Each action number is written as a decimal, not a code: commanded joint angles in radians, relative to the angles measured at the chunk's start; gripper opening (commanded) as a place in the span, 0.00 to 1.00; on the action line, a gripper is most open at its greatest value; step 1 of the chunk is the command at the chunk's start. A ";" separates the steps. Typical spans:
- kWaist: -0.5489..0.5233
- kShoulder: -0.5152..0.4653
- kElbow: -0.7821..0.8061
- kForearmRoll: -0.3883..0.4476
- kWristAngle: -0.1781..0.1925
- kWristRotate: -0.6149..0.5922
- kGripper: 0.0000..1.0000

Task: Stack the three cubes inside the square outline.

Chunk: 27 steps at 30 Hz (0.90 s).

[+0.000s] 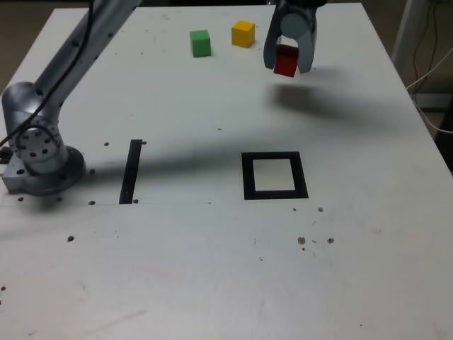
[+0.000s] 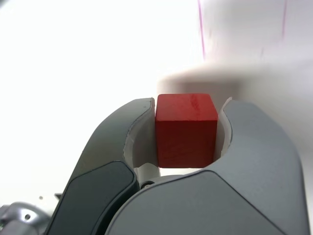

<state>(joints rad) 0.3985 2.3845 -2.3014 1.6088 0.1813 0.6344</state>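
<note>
My gripper (image 1: 287,67) is shut on the red cube (image 1: 286,61), holding it a little above the table a little right of centre near the top of the exterior view. The wrist view shows the red cube (image 2: 186,129) clamped between both grey fingers (image 2: 122,147). The yellow cube (image 1: 243,33) and the green cube (image 1: 200,42) rest on the table to the exterior view's left of the gripper, side by side and apart. The square outline (image 1: 274,176), black with a white centre, lies flat nearer the camera, with nothing in it.
A narrow black strip (image 1: 131,171) lies on the table at the exterior view's left of the square outline. The arm's grey base (image 1: 39,152) stands at the left edge. Cables hang past the table's right edge (image 1: 425,78).
</note>
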 commanded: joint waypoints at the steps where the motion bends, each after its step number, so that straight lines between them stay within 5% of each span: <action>1: -0.029 -0.049 0.048 -0.003 0.008 -0.022 0.28; 15: -0.283 -0.304 0.433 -0.163 -0.019 -0.265 0.28; 21: -0.324 -0.348 0.596 -0.289 -0.079 -0.344 0.28; 27: -0.343 -0.352 0.648 -0.329 -0.115 -0.413 0.28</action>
<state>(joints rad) 0.0574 2.0387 -1.6596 1.2827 0.0685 0.2317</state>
